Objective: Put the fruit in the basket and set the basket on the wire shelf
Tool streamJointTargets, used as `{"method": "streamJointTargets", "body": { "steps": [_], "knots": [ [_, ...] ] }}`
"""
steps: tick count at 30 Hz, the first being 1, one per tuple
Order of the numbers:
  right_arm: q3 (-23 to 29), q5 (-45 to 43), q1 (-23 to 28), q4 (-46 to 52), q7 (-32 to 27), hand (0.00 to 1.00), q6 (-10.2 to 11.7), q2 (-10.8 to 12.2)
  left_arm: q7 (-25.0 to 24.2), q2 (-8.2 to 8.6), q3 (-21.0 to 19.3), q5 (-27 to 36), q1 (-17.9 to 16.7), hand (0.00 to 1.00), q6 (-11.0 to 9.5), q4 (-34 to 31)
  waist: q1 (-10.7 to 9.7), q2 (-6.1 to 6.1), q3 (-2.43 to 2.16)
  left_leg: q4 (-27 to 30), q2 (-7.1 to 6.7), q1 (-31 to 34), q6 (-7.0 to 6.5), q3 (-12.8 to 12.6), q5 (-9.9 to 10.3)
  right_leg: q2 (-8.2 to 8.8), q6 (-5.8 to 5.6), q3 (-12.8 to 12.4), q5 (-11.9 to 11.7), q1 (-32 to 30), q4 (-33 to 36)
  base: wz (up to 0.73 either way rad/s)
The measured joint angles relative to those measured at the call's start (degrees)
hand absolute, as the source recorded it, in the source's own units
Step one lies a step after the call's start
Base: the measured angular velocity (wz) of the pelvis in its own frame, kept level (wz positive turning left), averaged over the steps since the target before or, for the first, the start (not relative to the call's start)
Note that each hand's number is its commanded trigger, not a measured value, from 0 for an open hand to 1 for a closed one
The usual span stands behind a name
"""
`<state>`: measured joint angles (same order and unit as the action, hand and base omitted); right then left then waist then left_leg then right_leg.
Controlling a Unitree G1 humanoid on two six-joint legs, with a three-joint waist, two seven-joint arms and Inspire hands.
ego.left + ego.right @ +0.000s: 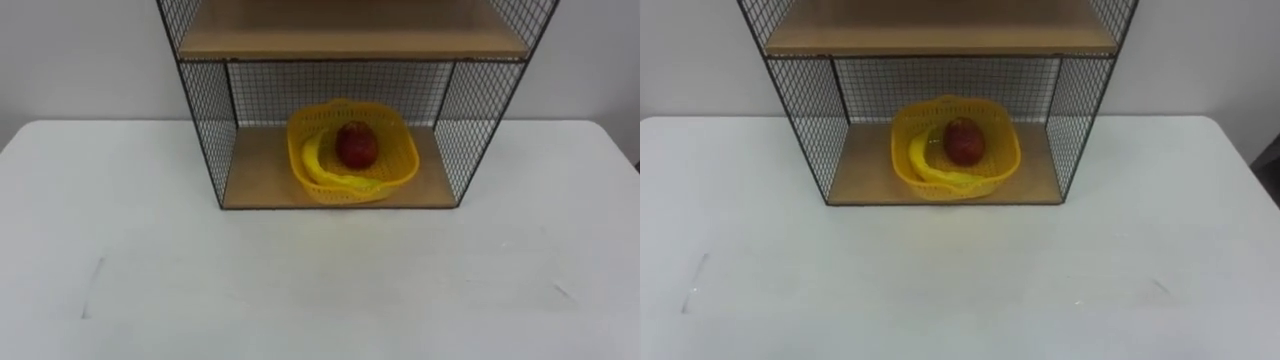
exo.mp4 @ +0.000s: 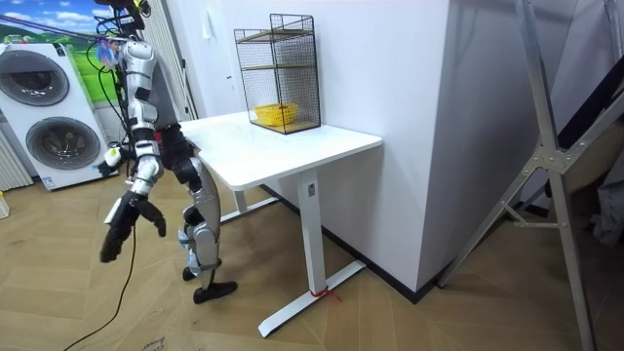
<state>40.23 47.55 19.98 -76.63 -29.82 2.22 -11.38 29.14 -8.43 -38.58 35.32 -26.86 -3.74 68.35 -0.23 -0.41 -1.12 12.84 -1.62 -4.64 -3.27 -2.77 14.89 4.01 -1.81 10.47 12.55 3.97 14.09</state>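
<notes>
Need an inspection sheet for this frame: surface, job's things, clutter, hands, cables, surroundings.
surface: white table, faint scuff marks near the front on both sides.
job's things: basket on the bottom board of the wire shelf; apple and banana inside it.
clutter: nothing seen.
hands: right hand hangs by the robot's side, fingers relaxed, holding nothing.
cables: nothing seen beyond the robot's own.
surroundings: white wall behind the shelf; washing machines on the room view's left, metal frame on its right; wood floor.
</notes>
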Motion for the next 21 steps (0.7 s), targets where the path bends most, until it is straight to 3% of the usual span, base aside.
{"method": "streamJointTargets", "body": {
  "steps": [2,4,6,10,12,17,21],
  "knots": [
    [-7.15,-11.50,-2.26,-2.30,5.27,0.00,-3.53,-0.30,-7.60,-0.06,4.79,-13.47,2.06,0.00,2.56,0.85,0.15,-0.39,0.11,-0.14,0.04,-0.78,-0.36,-0.09,-0.34,-0.25,-0.02,-0.10,-0.32,0.86,-0.51,-0.02],
    [-12.82,-18.58,-2.91,-2.80,8.67,0.00,-5.19,-0.76,-12.17,0.03,8.85,-20.95,3.00,0.00,3.84,0.81,0.56,-0.58,0.17,-0.31,0.04,-1.98,-0.45,-0.17,-0.24,-0.55,-0.09,-0.12,-0.39,1.95,-1.03,-0.02],
    [-17.18,-25.54,-3.79,-3.11,12.30,0.00,-7.32,-0.95,-17.17,0.07,12.63,-27.37,4.21,0.00,6.63,0.74,0.67,-0.63,0.18,-0.33,0.14,-3.03,-0.55,-0.17,0.24,-0.80,-0.24,-0.13,-0.55,3.24,-2.11,0.00],
    [-20.51,-30.08,-5.05,-3.27,17.38,0.00,-9.97,-0.76,-21.83,0.10,15.25,-31.90,6.02,0.00,9.49,0.81,0.72,-0.53,0.29,-0.65,0.18,-2.91,-0.59,-0.13,0.36,-0.87,-0.32,0.23,-0.85,3.29,-2.30,0.00],
    [-21.66,-30.58,-5.53,-3.33,19.75,0.00,-11.38,-0.71,-23.87,0.08,15.38,-33.79,7.43,0.00,10.92,0.72,0.72,-0.16,0.90,-0.70,0.25,-2.93,-0.59,-0.30,0.34,-0.94,-0.20,0.33,-1.08,3.17,-2.29,-0.04],
    [-24.60,-34.61,-5.51,-3.50,22.37,0.00,-14.44,-0.12,-26.22,0.03,18.84,-35.58,8.74,0.00,12.90,0.32,0.33,-0.04,0.96,-0.84,0.23,-3.07,-0.57,0.10,0.34,-1.00,-0.14,0.65,-1.14,3.83,-2.38,0.01],
    [-25.51,-34.63,-5.57,-3.59,23.87,0.00,-15.67,-0.07,-27.23,0.03,19.87,-37.18,9.16,0.00,13.86,0.32,0.35,-0.06,0.97,-0.84,0.22,-3.13,-0.56,0.21,0.34,-1.00,-0.14,0.73,-1.15,3.91,-2.39,0.00]
  ]
}}
